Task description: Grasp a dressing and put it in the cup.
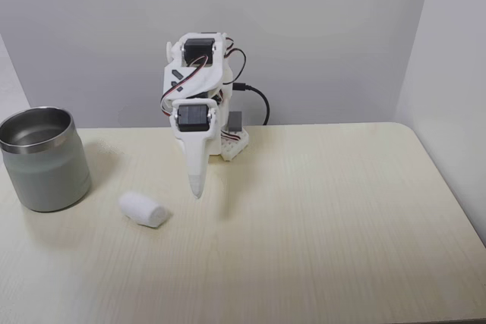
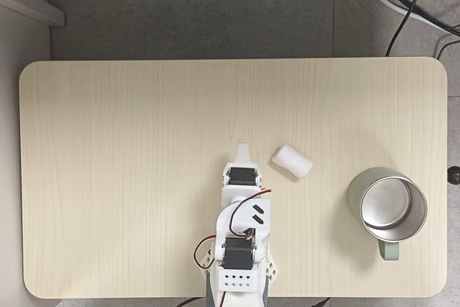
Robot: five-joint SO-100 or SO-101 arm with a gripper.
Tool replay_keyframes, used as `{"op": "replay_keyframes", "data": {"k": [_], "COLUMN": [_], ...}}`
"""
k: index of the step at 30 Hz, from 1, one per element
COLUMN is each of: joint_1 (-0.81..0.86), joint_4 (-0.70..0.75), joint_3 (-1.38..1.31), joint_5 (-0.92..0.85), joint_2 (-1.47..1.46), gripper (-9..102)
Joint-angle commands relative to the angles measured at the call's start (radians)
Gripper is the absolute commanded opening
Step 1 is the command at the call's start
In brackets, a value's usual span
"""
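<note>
The dressing [image 1: 143, 209] [image 2: 292, 162] is a small white soft roll lying on its side on the pale wood table. The cup [image 1: 44, 158] [image 2: 388, 206] is a wide grey-green metal tumbler with a shiny steel rim, standing upright and apart from the roll; its inside looks bare. My white gripper [image 1: 197, 190] [image 2: 243, 144] hangs point-down over the table, a short way beside the dressing and not touching it. Its fingers are together with nothing between them.
The arm's base [image 1: 231, 142] [image 2: 239, 276] is fixed at one long edge of the table. A black cable [image 1: 257, 99] runs from it. Bare tabletop [image 2: 129, 163] stretches away on the side opposite the cup. A wall stands behind the table in a fixed view.
</note>
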Motion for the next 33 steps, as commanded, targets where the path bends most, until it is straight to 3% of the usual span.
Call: {"op": "replay_keyframes", "data": {"k": [1,22,33], "joint_1": [0.038,0.028,0.008], "joint_4": [0.009,0.005,0.091], "joint_3": [0.018,0.018,0.233], "joint_5": [0.034,0.020,-0.040], "joint_2": [-0.006,-0.006,-0.005], "gripper": [0,0,1]}}
